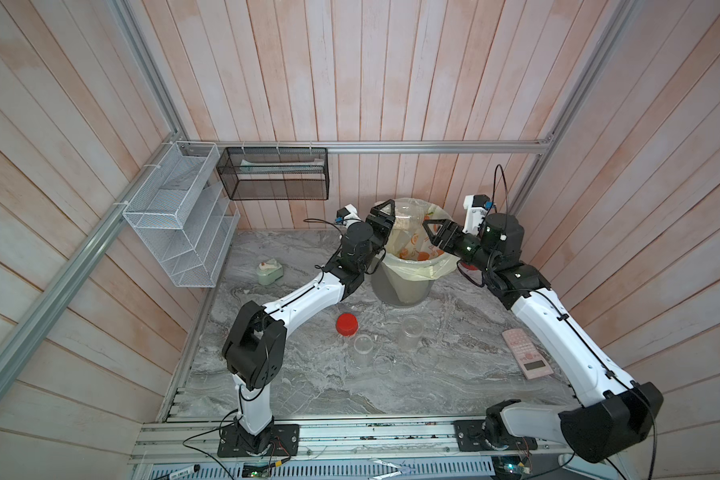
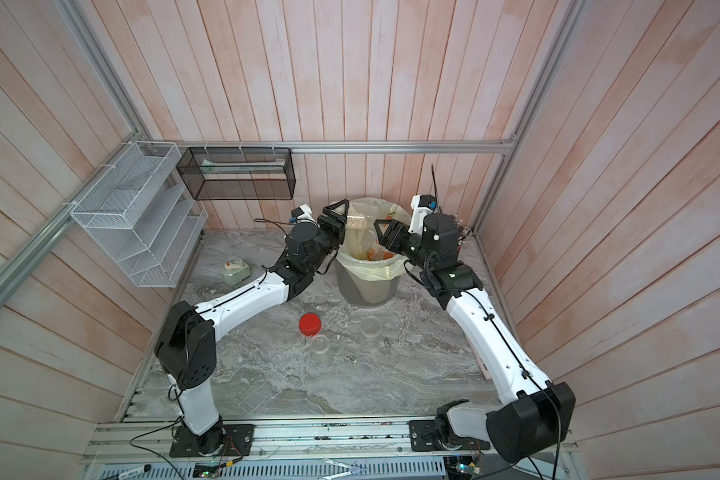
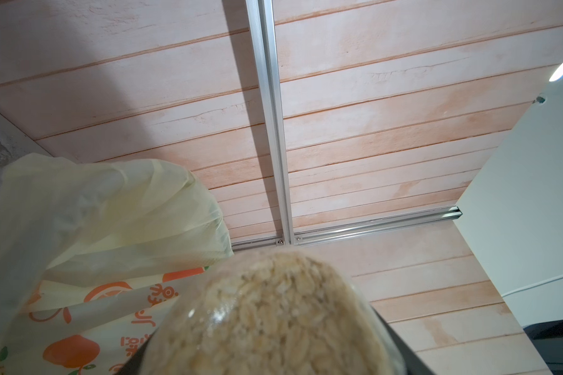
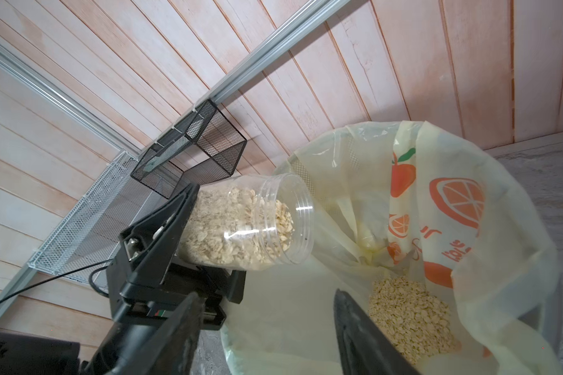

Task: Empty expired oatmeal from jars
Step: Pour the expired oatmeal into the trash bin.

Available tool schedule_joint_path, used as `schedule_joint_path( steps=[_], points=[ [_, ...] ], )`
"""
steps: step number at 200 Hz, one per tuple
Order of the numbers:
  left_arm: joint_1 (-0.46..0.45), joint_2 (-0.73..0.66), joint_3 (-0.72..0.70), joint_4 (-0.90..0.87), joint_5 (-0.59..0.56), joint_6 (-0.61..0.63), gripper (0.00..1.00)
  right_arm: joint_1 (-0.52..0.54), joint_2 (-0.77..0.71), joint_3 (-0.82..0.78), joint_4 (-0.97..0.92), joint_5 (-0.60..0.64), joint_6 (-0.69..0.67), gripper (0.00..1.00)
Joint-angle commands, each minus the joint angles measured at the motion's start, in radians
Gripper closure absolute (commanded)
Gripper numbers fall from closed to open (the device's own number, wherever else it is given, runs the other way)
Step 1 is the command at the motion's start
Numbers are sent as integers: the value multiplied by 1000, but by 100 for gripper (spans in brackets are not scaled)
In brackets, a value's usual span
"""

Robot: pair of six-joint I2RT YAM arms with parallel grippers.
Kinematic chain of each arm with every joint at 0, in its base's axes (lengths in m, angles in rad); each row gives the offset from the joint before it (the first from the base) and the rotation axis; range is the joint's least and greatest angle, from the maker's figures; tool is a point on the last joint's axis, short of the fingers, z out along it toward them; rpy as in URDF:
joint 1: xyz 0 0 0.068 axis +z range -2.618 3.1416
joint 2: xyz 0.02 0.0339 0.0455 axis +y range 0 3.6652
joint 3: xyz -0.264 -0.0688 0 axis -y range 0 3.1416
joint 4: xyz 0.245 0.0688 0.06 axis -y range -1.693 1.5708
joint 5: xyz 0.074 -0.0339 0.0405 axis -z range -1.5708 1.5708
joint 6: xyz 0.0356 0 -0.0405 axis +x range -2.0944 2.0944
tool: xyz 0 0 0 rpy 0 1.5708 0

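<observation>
The jar (image 3: 273, 324) looks blurred and cut off in the left wrist view, its mouth apparently hidden.

Left gripper (image 1: 391, 222) fingers clamped, right gripper (image 4: 267, 311) fingers parted.

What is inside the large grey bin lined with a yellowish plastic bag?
A heap of pale loose oatmeal flakes. These cover whatever lies beneath.

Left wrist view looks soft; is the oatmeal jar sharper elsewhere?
Left wrist view: the jar is too close and blurred; the wall behind is sharp. Right wrist view: its oatmeal and neck threads are crisp. In both top views it is small.
</observation>
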Motion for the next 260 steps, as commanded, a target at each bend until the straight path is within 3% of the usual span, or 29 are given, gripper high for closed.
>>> schedule_joint_path(
  steps=[1, 83, 187, 260],
  points=[
    [4, -44, -10, 10, 16, 85, 63, -3, -24, -23, -22, 48, -47, 35],
    [2, -44, 46, -83, 36, 231, 64, -15, -73, -38, 25, 93, -35, 34],
    [-42, 17, 272, -304, 59, 579, 65, -101, -190, -109, 24, 74, -55, 33],
    [-33, 30, 322, -419, 43, 747, 65, -164, -268, -182, 31, 31, -56, 32]
  ],
)
